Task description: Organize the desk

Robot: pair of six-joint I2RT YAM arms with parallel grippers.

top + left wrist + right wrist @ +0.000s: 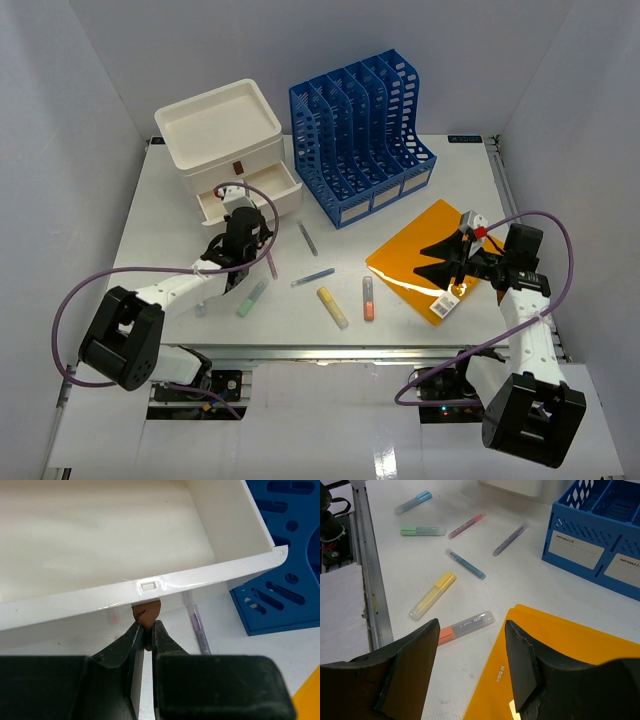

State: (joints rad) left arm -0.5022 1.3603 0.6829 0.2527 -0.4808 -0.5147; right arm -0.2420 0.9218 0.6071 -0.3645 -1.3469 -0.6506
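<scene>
We pinch the drawer's pull, ready for stowing.
Our left gripper (pixel 147 630) is clamped on the brown tab (pixel 146 612) of the white drawer (pixel 75 610). It probably awaits the 7 pens (pixel 333 307) strewn on the desk (pixel 150 240) beneath us. Our right gripper (pixel 472 625) hovers, jaws apart, by the orange folder (pixel 560 660).

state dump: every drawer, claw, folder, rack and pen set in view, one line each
Lower drawer: pulled open, visible part empty.
Upper drawer: closed.
Orange folder: closed, flat on the desk.
Blue file rack: upright, nothing visible in slots.
Pens and highlighters: lying loose on the desk.
Left claw: shut on the lower drawer's brown pull tab.
Right claw: open, empty, over the folder's edge.
</scene>
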